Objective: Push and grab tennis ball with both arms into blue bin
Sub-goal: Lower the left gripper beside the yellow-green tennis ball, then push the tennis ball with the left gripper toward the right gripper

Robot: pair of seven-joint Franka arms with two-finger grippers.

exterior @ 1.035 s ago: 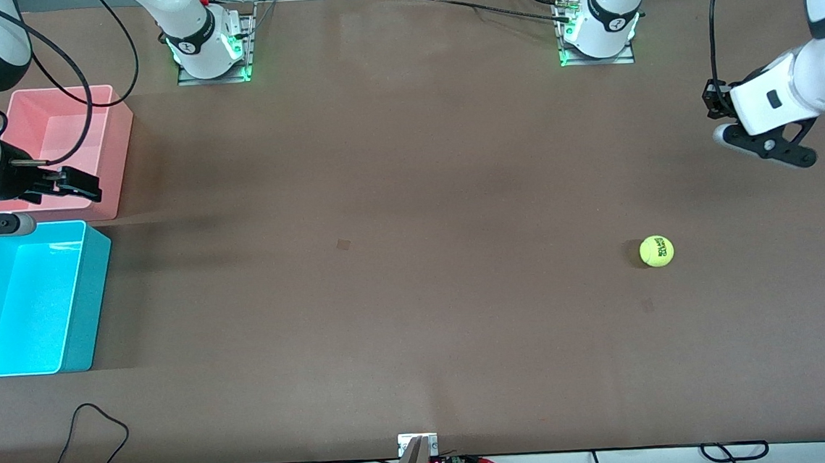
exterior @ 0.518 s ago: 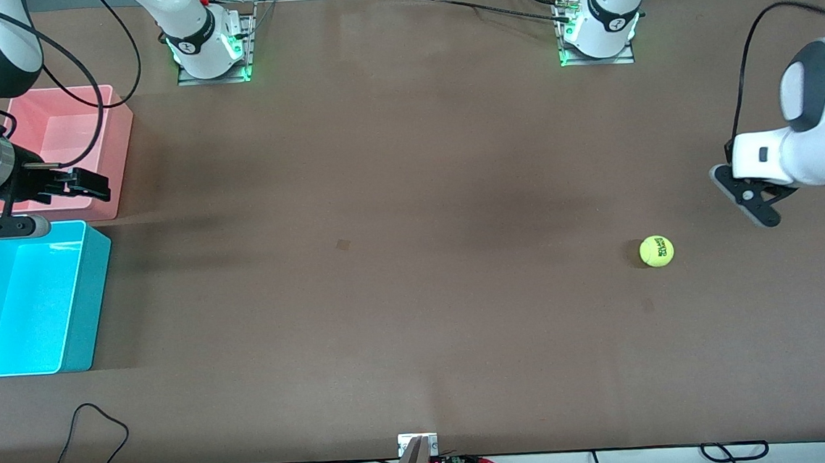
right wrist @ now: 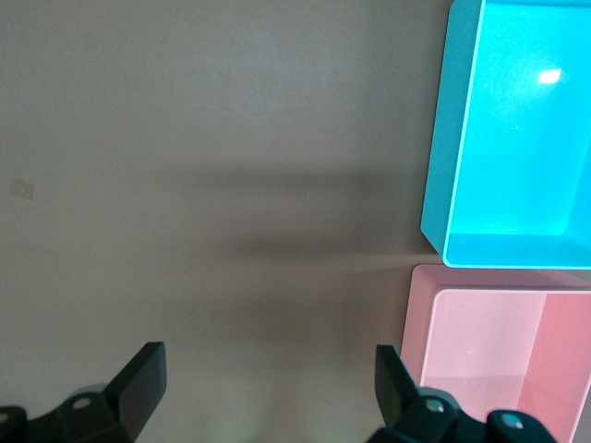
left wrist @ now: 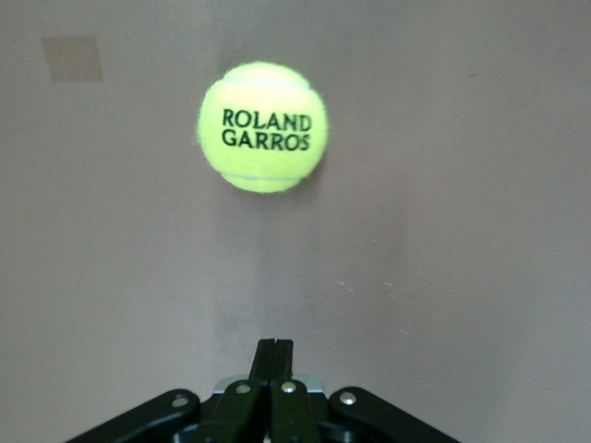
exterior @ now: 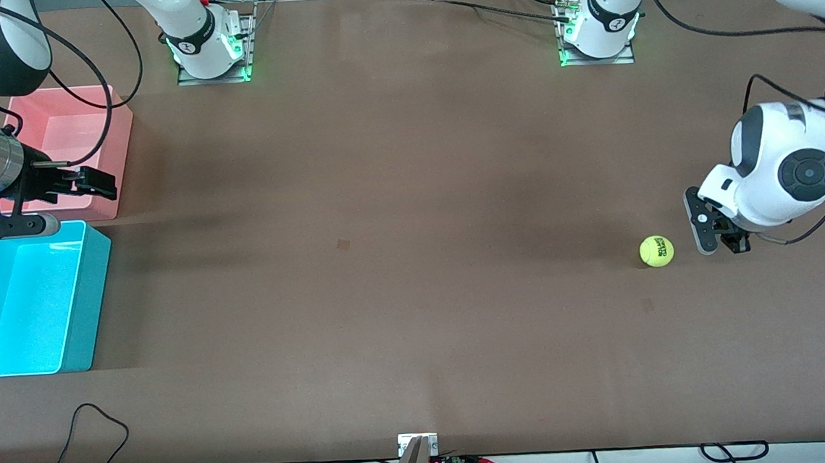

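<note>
The tennis ball (exterior: 656, 251) rests on the brown table toward the left arm's end; the left wrist view shows its lettering (left wrist: 263, 127). My left gripper (exterior: 734, 244) is low over the table beside the ball, on the side toward the left arm's end, a short gap from it. It is shut and empty (left wrist: 275, 355). The blue bin (exterior: 90, 297) stands empty at the right arm's end and also shows in the right wrist view (right wrist: 439, 138). My right gripper (exterior: 105, 182) is open and empty (right wrist: 268, 374), over the table beside the pink bin's edge.
A pink bin (exterior: 120, 157) of the same shape stands empty beside the blue bin, farther from the front camera; it shows in the right wrist view too (right wrist: 416, 323). Both arm bases stand along the table's back edge. Cables hang over its front edge.
My left arm has swung down and inward until its gripper sits low beside the ball. My right gripper has drifted slightly toward the table's middle. The ball has not moved.
</note>
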